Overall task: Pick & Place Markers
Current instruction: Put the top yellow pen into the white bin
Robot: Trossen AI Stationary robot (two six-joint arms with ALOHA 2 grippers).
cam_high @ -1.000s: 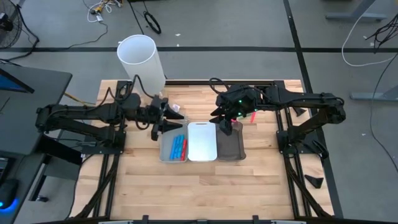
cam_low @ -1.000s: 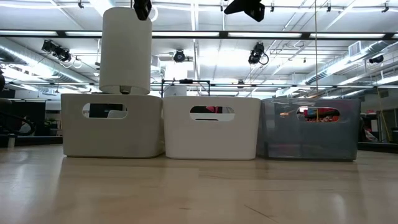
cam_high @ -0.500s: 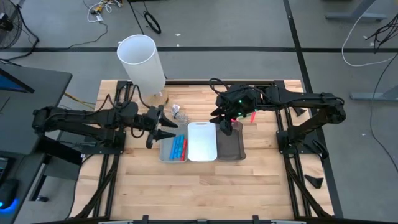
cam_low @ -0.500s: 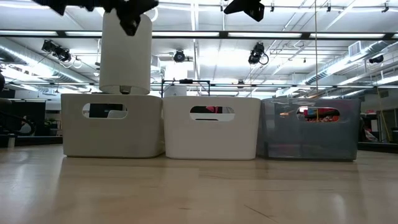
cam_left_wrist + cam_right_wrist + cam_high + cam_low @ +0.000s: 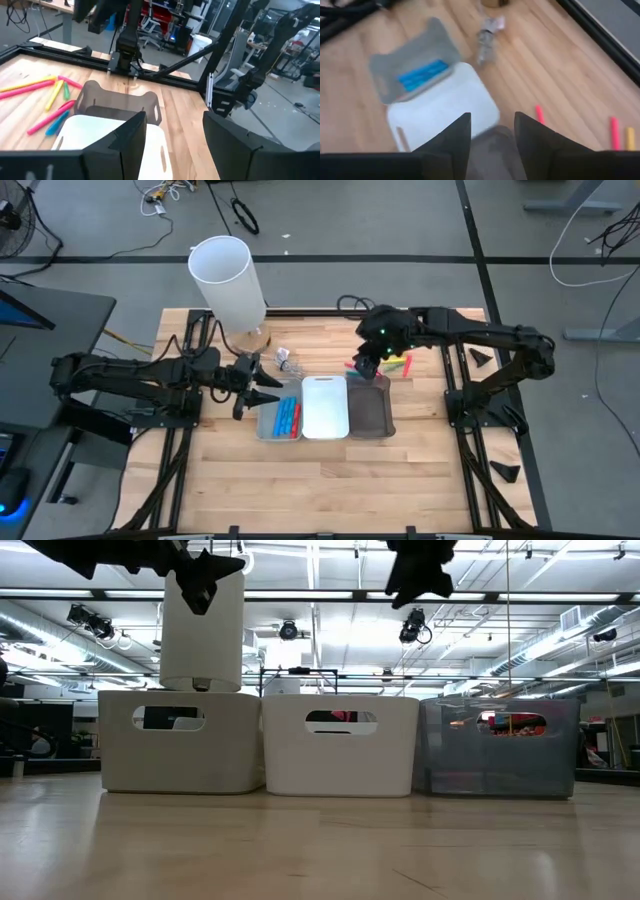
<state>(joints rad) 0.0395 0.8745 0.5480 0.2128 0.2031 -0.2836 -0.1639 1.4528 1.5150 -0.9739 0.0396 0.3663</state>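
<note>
Bare tabletop [image 5: 330, 480] before three trays [image 5: 325, 408]

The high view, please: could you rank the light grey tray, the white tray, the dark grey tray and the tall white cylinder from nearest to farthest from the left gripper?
From the left gripper:
1. Light grey tray, just beside it, holding blue and red markers.
2. White tray, the middle one.
3. Tall white cylinder, at the table's back-left; too close to the white tray to call.
4. Dark grey tray, the farthest, below the right gripper.
</note>
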